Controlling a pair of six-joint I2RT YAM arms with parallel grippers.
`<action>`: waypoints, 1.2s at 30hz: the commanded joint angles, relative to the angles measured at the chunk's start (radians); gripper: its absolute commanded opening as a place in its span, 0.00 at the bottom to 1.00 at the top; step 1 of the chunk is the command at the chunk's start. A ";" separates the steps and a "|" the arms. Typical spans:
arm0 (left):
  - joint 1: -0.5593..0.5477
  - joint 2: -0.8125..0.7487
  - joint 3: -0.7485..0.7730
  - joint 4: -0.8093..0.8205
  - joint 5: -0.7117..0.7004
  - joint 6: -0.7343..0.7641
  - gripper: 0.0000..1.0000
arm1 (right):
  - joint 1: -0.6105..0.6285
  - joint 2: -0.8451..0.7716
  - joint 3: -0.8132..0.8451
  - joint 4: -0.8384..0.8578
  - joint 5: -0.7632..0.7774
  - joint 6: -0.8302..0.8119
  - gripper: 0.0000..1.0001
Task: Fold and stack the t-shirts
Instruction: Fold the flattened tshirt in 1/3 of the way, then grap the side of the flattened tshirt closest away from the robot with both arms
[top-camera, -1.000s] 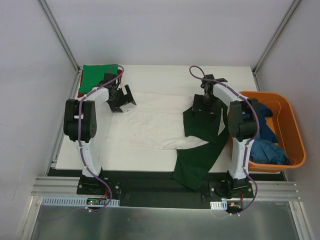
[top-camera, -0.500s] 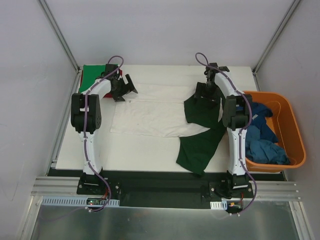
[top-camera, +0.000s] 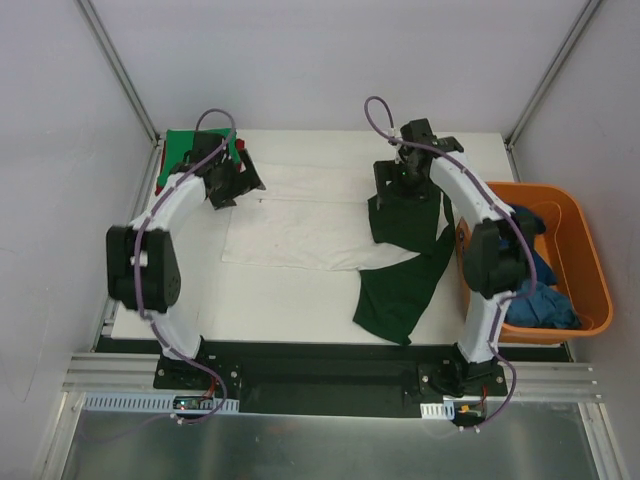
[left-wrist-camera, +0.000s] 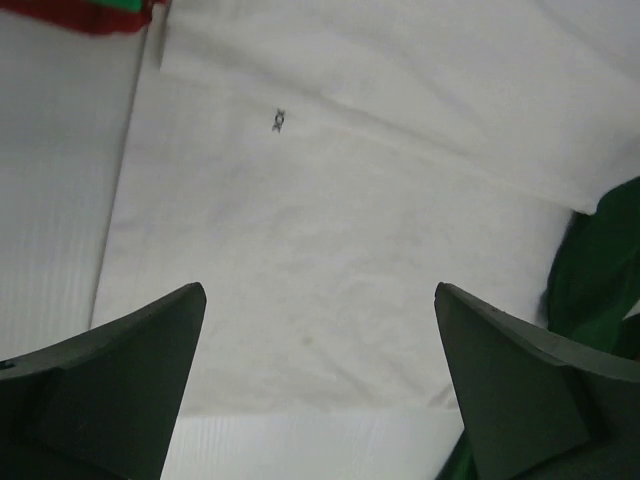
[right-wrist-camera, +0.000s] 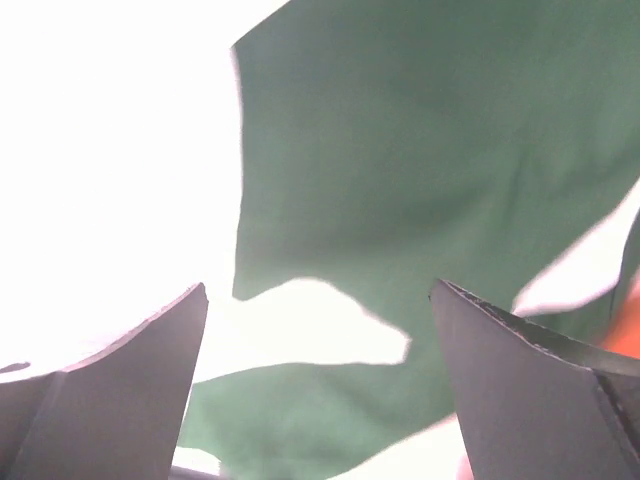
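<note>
Nearest on the counter (top-camera: 270, 305): dark green tee (top-camera: 300, 235), trailing toward the near edge. Right: orange tub (top-camera: 535, 187) holding blue tees (top-camera: 545, 300). Farther: white tee flat mid-counter. Left end effector (top-camera: 240, 185) spread, empty, above its far-left corner. Right end effector (top-camera: 405, 195) spread, empty, above green cloth. Far left: folded green and red tees (top-camera: 185, 150).

Orange tub (top-camera: 588, 262) seemingly beside white table (top-camera: 290, 300).

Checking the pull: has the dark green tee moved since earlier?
Yes. The dark green tee has slid away from the black base plate, farther onto the table.
</note>
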 joint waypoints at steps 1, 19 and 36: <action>0.006 -0.315 -0.266 -0.023 -0.163 -0.078 0.99 | 0.074 -0.342 -0.248 0.141 0.028 0.003 0.97; 0.158 -0.330 -0.638 0.106 -0.145 -0.279 0.63 | 0.238 -0.780 -0.902 0.198 0.048 0.152 0.97; 0.160 -0.355 -0.706 0.112 -0.147 -0.262 0.00 | 0.408 -0.875 -1.017 -0.023 0.128 0.230 0.98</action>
